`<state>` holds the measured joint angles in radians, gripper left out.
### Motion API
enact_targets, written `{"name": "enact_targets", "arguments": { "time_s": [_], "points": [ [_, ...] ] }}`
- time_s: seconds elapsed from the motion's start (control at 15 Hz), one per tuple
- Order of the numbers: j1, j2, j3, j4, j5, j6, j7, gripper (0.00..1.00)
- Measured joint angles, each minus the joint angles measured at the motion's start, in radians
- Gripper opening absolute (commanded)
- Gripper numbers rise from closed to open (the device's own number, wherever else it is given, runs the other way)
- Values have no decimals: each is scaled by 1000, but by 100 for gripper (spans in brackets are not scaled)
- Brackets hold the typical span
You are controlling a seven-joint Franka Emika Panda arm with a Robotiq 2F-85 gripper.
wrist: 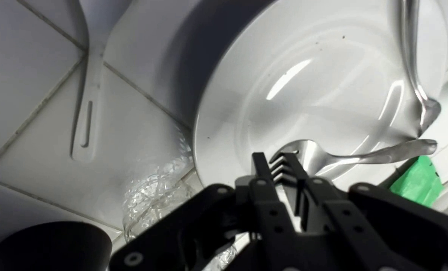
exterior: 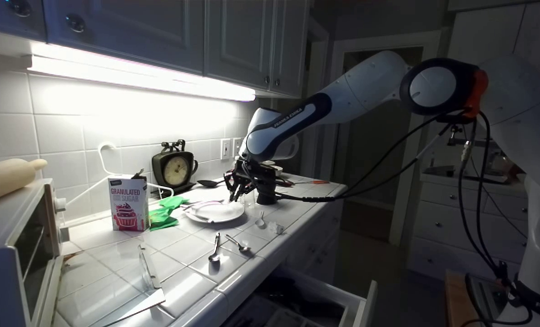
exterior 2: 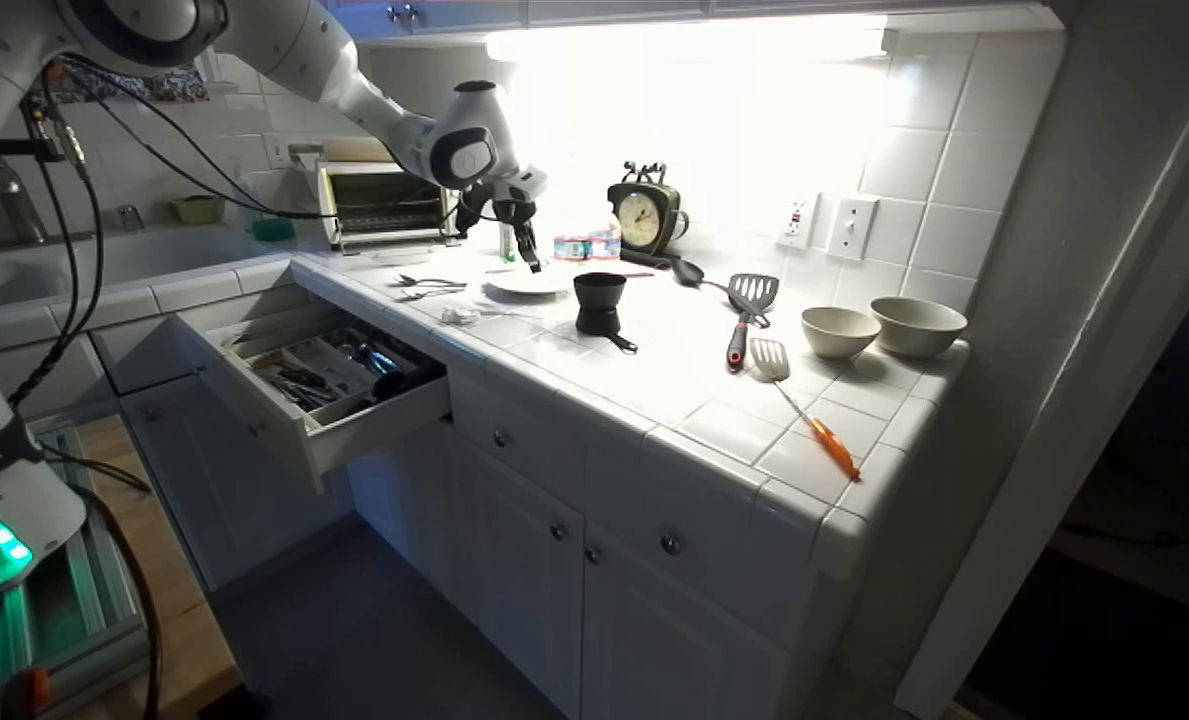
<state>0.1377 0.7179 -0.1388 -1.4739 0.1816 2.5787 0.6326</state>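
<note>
My gripper [wrist: 276,156] points down over the white plate [wrist: 224,124], its fingers a narrow gap apart. The plate also shows in both exterior views [exterior: 226,214] [exterior 2: 529,287]. A metal fork [wrist: 308,154] lies on the plate; its tines show between and under the fingertips, and I cannot tell whether they touch. A second metal utensil [wrist: 410,56] rests across the plate's far side. A clear, crinkled plastic item [wrist: 152,203] sits beside the plate. A white plastic utensil [wrist: 86,128] lies on the tiles. A black cup-like holder [wrist: 54,248] stands near, seen also in an exterior view [exterior 2: 599,300].
A sugar box [exterior: 129,204], green packaging [exterior: 165,218] and a clock [exterior: 174,168] stand along the wall. Two spoons [exterior: 215,247] [exterior: 239,244] lie near the edge. An open drawer [exterior 2: 329,380] juts out below. Spatulas [exterior 2: 769,360] and bowls [exterior 2: 839,332] are at the counter's end.
</note>
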Motion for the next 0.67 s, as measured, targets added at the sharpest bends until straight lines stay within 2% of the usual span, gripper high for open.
{"name": "enact_targets", "arguments": {
  "time_s": [0.4, 0.67],
  "points": [
    [-7, -1, 8, 0, 0, 2, -1, 4],
    [-42, -2, 41, -3, 7, 20, -37, 4]
  ]
}}
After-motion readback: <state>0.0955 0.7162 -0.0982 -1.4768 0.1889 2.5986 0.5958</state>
